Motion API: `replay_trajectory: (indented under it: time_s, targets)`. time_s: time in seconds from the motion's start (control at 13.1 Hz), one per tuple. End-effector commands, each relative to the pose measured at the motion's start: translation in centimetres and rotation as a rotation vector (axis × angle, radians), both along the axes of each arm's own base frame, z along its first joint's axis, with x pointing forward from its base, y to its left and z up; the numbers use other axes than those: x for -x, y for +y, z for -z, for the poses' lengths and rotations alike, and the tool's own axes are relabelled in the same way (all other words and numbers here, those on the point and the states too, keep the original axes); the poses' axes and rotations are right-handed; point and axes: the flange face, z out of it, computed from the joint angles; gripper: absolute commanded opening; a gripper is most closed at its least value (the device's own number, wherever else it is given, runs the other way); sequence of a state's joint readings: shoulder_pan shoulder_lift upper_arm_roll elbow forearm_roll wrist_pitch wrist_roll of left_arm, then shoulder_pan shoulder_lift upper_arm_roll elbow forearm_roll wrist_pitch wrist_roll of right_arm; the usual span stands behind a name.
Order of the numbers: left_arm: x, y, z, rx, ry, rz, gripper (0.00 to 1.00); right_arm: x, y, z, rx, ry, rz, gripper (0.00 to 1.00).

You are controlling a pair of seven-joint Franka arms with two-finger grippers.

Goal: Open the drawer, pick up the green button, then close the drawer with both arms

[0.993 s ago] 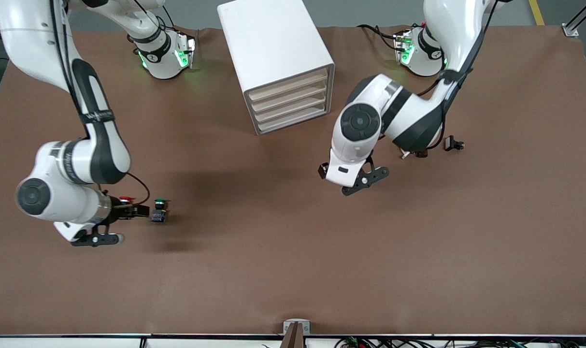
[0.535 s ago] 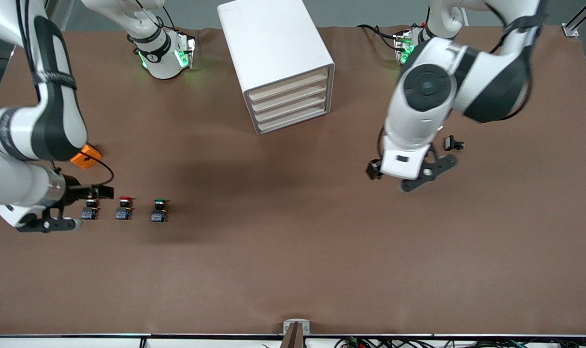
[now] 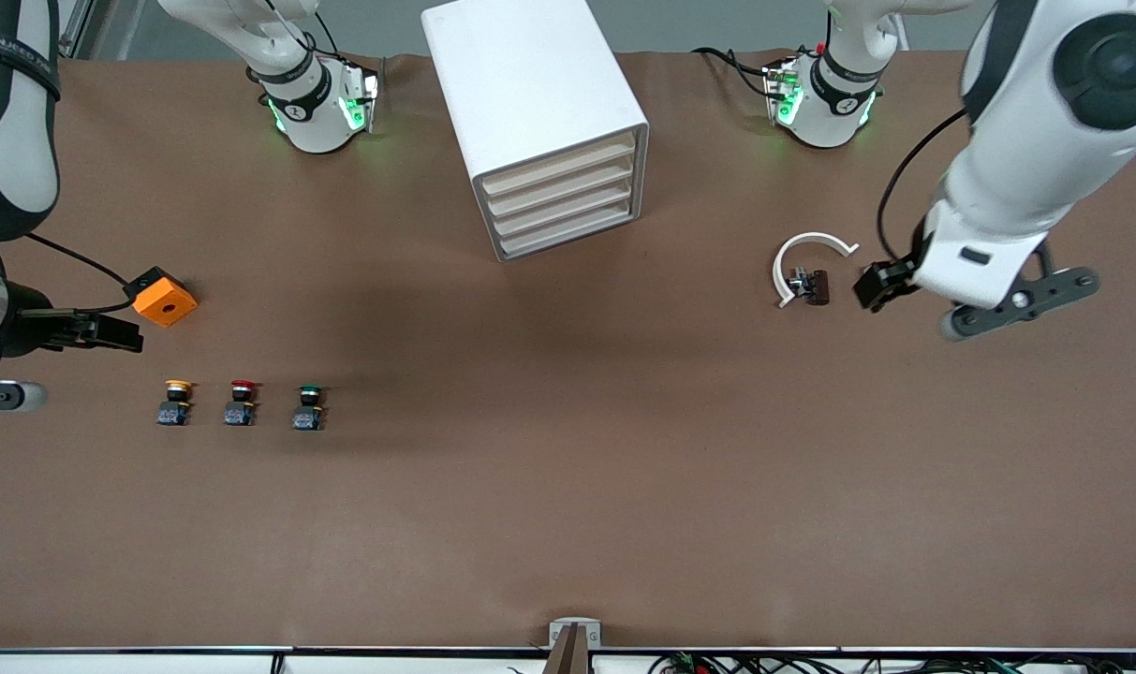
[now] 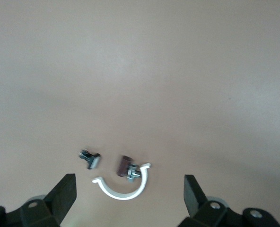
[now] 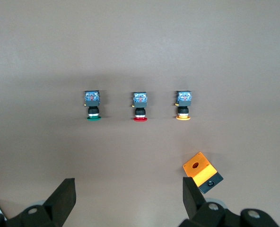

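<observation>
The white cabinet (image 3: 530, 103) stands near the robots' bases, between them. Its four cream drawer fronts (image 3: 563, 201) are all shut, and I cannot tell which is the drawer of the task. The green-capped button (image 3: 309, 406) (image 5: 92, 106) lies on its side on the table at the right arm's end, beside a red-capped one (image 3: 241, 402) (image 5: 140, 108). My right gripper (image 3: 95, 330) (image 5: 129, 194) hangs open and empty over the table's edge by the orange box. My left gripper (image 3: 881, 284) (image 4: 129, 189) is open and empty over the table beside a white clamp ring.
A yellow-capped button (image 3: 174, 402) (image 5: 183, 106) ends the row of three. An orange box (image 3: 165, 301) (image 5: 202, 171) lies farther from the camera than that row. At the left arm's end lie the white clamp ring (image 3: 806, 262) (image 4: 123, 194), a dark part (image 3: 816, 285) and a small grey part (image 4: 90, 159).
The right gripper pulled away from the green button toward its table end, uncovering all three buttons and the orange box. The left arm swung toward its own end, uncovering the white ring.
</observation>
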State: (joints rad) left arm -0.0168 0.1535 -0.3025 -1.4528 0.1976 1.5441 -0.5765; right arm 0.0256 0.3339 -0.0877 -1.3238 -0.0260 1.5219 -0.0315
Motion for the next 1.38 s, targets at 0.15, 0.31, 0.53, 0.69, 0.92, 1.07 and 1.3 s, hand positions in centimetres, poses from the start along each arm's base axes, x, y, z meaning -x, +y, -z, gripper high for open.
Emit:
replay_trajectory:
  time_s: [0.15,0.31,0.53,0.69,0.92,1.07,1.3]
  targets:
    - [3.4,5.0,-3.6,-0.011,0.015,0.210,1.00,1.5,0.6,-3.4,-0.019,-0.004,-0.005,1.00]
    - [4.4,8.0,-4.5,0.083,0.023,0.232,1.00,3.0,0.5,-6.2,-0.019,-0.037,-0.019,1.00]
    - [5.4,9.6,-6.0,0.103,0.012,0.215,1.00,5.2,1.6,-9.3,-0.014,-0.068,-0.039,1.00]
    - [5.2,9.8,-6.6,0.151,-0.002,0.206,1.00,6.7,1.5,-10.5,-0.017,-0.082,-0.037,1.00]
    - [6.2,8.9,-5.7,0.152,0.049,0.212,1.00,8.2,0.4,-11.6,-0.020,-0.087,-0.037,1.00]
    - [7.0,8.8,-5.2,0.150,0.052,0.221,1.00,9.2,-0.9,-12.1,-0.024,-0.074,-0.045,1.00]
    - [8.7,8.4,-4.5,0.137,0.030,0.244,1.00,9.9,-1.3,-13.1,-0.032,-0.087,-0.036,1.00]
